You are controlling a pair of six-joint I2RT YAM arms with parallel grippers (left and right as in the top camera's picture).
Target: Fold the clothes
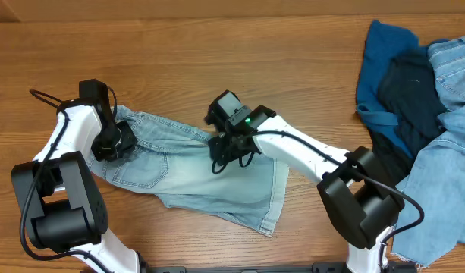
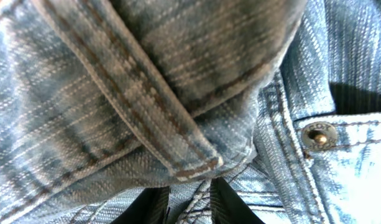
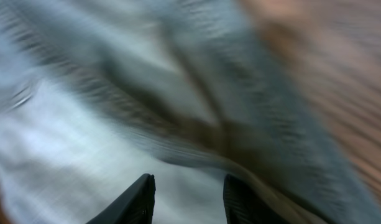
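Observation:
The pale light-wash denim jeans (image 1: 194, 178) lie crumpled flat on the wooden table, left of centre. My left gripper (image 1: 114, 142) is at their left end. In the left wrist view its fingers (image 2: 189, 208) are part open at a stitched fold of the denim (image 2: 115, 93), beside a metal button (image 2: 319, 135). My right gripper (image 1: 226, 152) is over the jeans' upper middle edge. The right wrist view is blurred, with the fingers (image 3: 187, 202) apart and nothing between them, just above the pale cloth (image 3: 84, 137).
A pile of other clothes lies at the right edge: a royal blue garment (image 1: 380, 61), a dark navy one (image 1: 410, 91) and light denim (image 1: 444, 174). Bare wood table (image 1: 217, 53) surrounds the jeans. The arm bases stand at the front edge.

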